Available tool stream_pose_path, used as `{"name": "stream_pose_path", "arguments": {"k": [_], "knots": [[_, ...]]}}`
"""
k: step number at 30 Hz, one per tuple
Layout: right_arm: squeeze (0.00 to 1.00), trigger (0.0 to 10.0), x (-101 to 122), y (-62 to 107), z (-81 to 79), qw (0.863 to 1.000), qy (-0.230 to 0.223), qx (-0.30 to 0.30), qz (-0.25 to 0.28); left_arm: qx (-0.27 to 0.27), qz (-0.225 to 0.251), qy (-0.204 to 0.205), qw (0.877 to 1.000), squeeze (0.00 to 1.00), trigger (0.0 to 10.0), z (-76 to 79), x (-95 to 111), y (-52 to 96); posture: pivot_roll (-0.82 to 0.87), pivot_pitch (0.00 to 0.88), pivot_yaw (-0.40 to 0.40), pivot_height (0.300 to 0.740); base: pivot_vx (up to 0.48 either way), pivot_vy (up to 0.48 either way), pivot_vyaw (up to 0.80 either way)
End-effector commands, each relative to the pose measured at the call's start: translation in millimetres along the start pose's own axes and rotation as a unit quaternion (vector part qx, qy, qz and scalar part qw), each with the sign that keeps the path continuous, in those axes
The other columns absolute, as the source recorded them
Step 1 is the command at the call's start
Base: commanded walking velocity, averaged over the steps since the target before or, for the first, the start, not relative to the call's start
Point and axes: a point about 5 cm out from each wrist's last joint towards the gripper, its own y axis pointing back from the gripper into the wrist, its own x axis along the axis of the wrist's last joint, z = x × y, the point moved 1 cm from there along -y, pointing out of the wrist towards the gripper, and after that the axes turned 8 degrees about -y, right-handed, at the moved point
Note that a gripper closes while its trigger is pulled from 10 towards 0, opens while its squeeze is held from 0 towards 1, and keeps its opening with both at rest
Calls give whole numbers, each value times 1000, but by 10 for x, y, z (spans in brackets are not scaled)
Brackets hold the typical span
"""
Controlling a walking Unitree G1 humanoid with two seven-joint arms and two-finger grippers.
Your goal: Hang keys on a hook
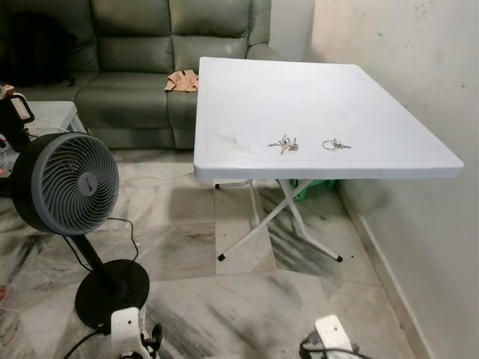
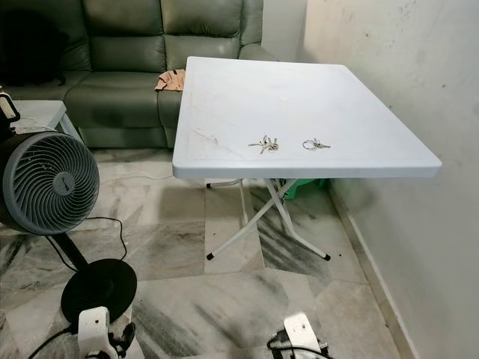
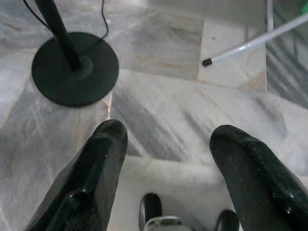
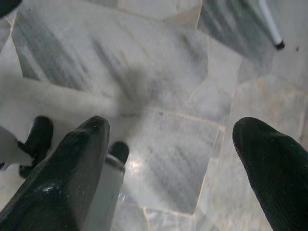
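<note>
Two sets of keys lie on the white folding table (image 1: 247, 90) near its front edge: a bunch of keys (image 1: 284, 143) and, to its right, a key ring with a key (image 1: 334, 144). Both arms hang low in front of the table, their white wrists at the bottom of the eye views. My left gripper (image 3: 166, 139) points at the marble floor, open, with nothing between its fingers (image 3: 103, 159). My right gripper (image 4: 173, 130) also hangs open over the floor, empty.
A black standing fan (image 1: 66, 183) with a round base (image 1: 112, 292) and a trailing cord stands at my left. A green sofa (image 1: 135, 45) with an orange cloth (image 1: 182, 81) is behind the table. A white wall (image 1: 419, 75) runs along the right.
</note>
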Motion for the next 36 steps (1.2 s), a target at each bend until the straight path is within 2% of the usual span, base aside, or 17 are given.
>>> {"name": "stream_pose_path", "arguments": {"k": [1,2,4,7,8,10,12,13,16,19,21,26,28,33,36], "knots": [[0,10000,223,-30,-17,998,-5,16,53,0,42,0,999,0,10000,-21,111,-6,-66,0,-52,732,0,0,0],[0,10000,424,-52,-61,995,-12,32,98,-1,79,0,997,0,10000,-28,223,-11,-68,0,-52,732,0,0,0],[0,10000,674,-58,-119,987,-13,53,154,-2,126,-4,992,0,10000,-32,365,-7,-68,0,-54,732,0,0,0],[0,10000,895,-47,-175,977,-3,65,203,9,178,-14,984,0,10000,-39,536,11,-69,0,-56,732,0,0,0],[0,10000,1009,-37,-182,972,-2,63,226,10,201,-3,980,0,10000,-34,629,19,-69,0,-57,732,0,0,0],[0,10000,1095,-21,-184,967,1,63,245,8,223,0,975,0,10000,-15,709,36,-67,0,-57,732,0,0,0],[0,10000,1212,17,-180,959,9,63,276,9,260,-7,966,0,10000,17,824,90,-67,0,-56,732,0,0,0],[0,10000,1290,64,-174,951,8,68,303,8,287,-2,958,0,10000,36,908,150,-69,0,-56,732,0,0,0],[0,10000,1373,130,-165,940,6,72,332,-2,313,6,950,0,10000,48,998,229,-75,0,-55,732,0,0,0],[0,10000,1491,246,-153,925,0,79,373,-3,344,1,939,0,10000,44,1129,340,-79,0,-53,732,0,0,0],[0,10000,1539,296,-138,919,7,73,388,-6,359,-12,933,0,10000,63,1208,403,-82,0,-50,732,0,0,0],[0,10000,1712,458,-164,898,5,78,432,-11,375,8,927,0,10000,109,1379,517,-79,0,-50,732,0,0,0],[0,10000,1774,546,-199,890,-9,87,448,-21,388,11,921,0,10000,144,1475,609,-73,0,-53,732,0,0,0],[0,10000,1773,586,-219,891,-18,89,445,-25,386,10,922,0,10000,156,1532,681,-68,0,-52,732,0,0,0],[0,10000,1863,668,-268,882,-13,99,460,-33,383,29,923,0,10000,158,1579,713,-64,0,-51,732,0,0,0]]}}
